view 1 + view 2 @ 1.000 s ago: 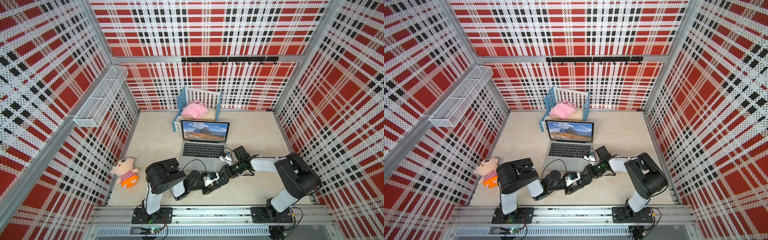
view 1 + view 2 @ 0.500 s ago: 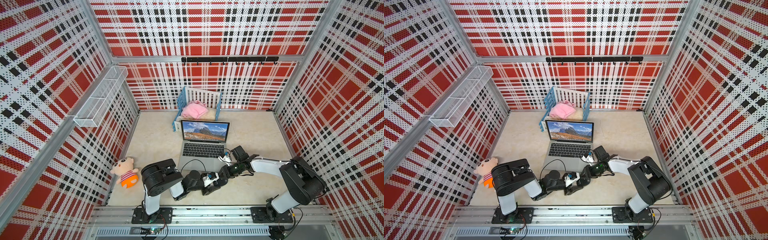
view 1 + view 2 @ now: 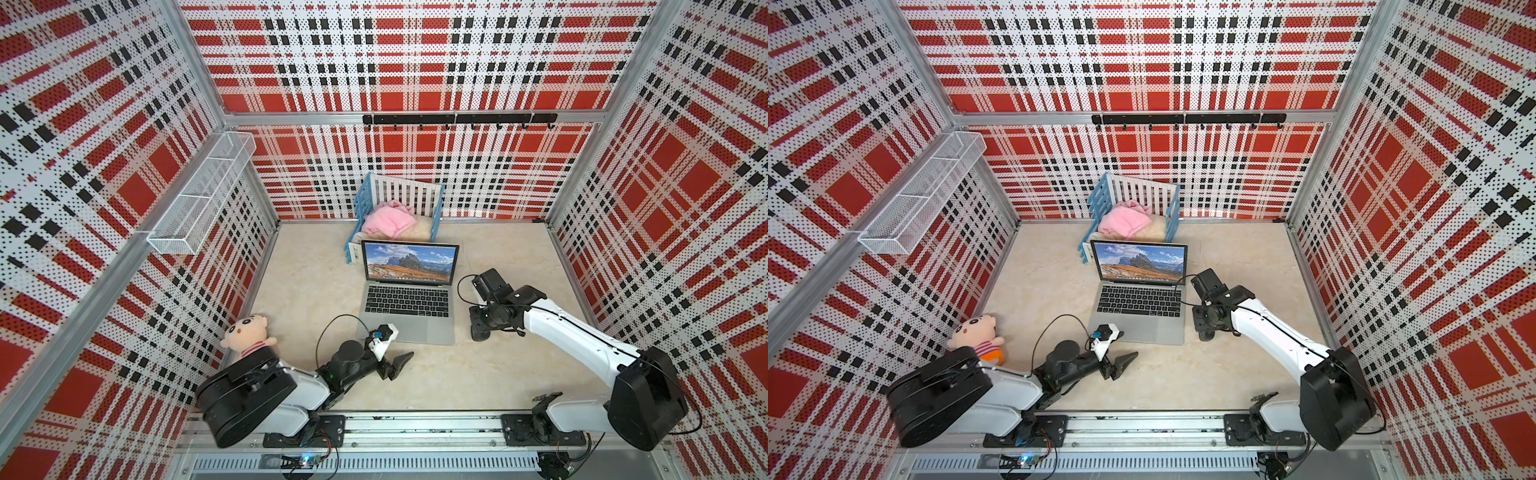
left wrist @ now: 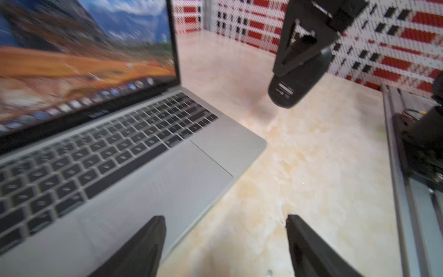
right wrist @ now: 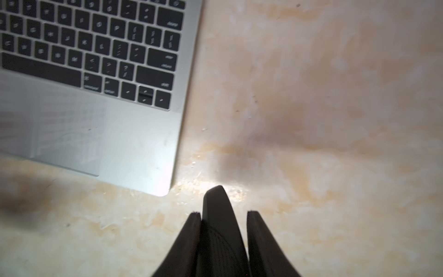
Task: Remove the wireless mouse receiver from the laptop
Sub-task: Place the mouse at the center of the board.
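The silver-grey laptop (image 3: 407,309) stands open mid-table, a mountain picture on its screen. The wireless mouse receiver is not visible in any view. My left gripper (image 3: 400,365) hangs open and empty just in front of the laptop's near edge; in the left wrist view its fingers (image 4: 153,239) spread wide over the laptop's corner (image 4: 239,144). My right gripper (image 3: 478,328), beside the laptop's right edge, is shut on a black oval mouse (image 4: 286,93), held off the table. That mouse (image 5: 217,206) shows between the right fingers, next to the laptop's front right corner (image 5: 143,156).
A plush doll (image 3: 247,334) lies at the front left by the left arm's base. A small blue-and-white crib (image 3: 395,208) with pink cloth stands behind the laptop. A wire basket (image 3: 203,195) hangs on the left wall. A metal rail (image 3: 415,428) runs along the front.
The two grippers were together in front of the laptop. The left one has opened and drawn back; the right arm has carried the black mouse to the laptop's right side.
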Controlling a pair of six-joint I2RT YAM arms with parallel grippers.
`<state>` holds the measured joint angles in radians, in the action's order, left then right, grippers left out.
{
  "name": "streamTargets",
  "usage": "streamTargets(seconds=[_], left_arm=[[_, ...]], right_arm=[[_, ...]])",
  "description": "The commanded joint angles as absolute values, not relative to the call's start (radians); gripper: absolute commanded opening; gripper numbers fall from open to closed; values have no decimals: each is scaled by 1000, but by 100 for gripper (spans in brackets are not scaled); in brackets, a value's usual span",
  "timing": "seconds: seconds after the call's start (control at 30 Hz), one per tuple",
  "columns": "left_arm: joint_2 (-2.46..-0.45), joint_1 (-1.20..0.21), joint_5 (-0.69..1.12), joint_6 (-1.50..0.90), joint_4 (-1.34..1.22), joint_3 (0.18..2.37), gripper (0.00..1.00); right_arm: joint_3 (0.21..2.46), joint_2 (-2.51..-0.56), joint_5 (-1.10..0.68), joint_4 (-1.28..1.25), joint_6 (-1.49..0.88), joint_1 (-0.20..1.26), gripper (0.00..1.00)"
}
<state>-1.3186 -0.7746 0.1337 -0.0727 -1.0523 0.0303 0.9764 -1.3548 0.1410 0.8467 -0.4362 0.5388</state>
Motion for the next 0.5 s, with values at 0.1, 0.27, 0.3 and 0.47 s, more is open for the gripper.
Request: streamTargets(seconds=[0.1,0.27,0.3,0.47], left_arm=[[-1102,-555,121,-355,-949,-11,99],[-1013,-442,180,-502,-888,0,99],[-992,-430,184,-510,-875,0,99],[-896,-388,202,-516,-801,2,99]], right_arm=[[1120,-1545,568,975,-438,575,27],[1198,-1754,831,988,-461,635,29],[1205,-1789,864,981,-463,646,30],[1224,-1922,873,954,-460,686,40]])
